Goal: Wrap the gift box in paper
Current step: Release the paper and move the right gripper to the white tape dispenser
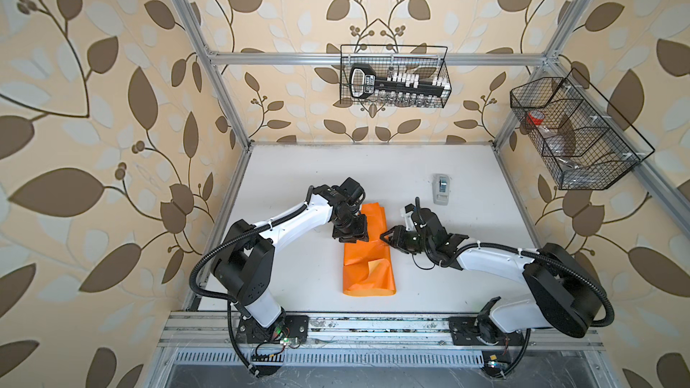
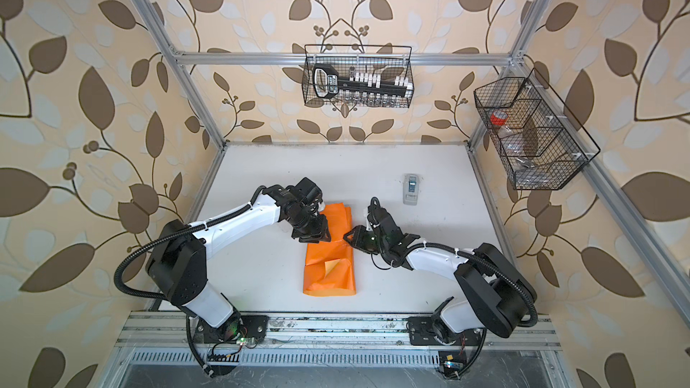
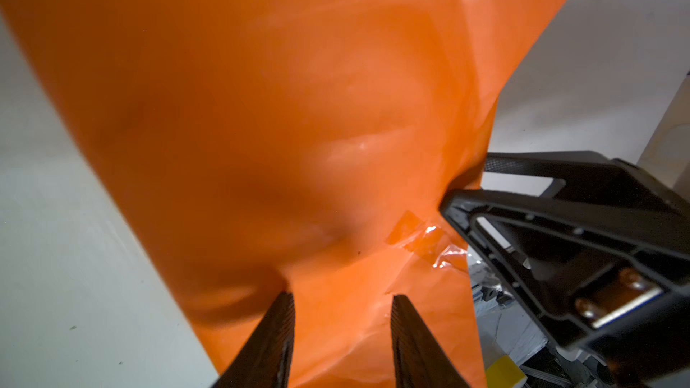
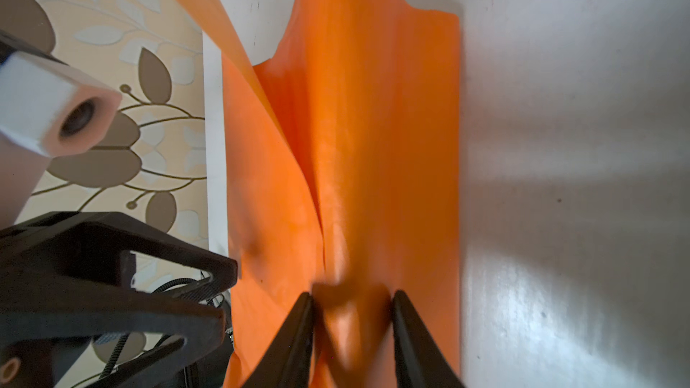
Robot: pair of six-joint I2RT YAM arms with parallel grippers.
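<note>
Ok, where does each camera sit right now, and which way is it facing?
Top views: high up front, looking down on the table and the paper; the left arm and right arm show whole.
Left wrist: on the left arm, looking along the left tool at the paper; its two fingers show.
Right wrist: on the right arm, looking along the right tool at the paper; its two fingers show.
Shared: all show the paper; each wrist view also catches the opposite tool.

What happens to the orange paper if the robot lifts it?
Probably floppy: the orange paper lies in soft folds with a curled flap. Likely slippery too, since it shines. It may crumple where the right pincer squeezes it.
</note>
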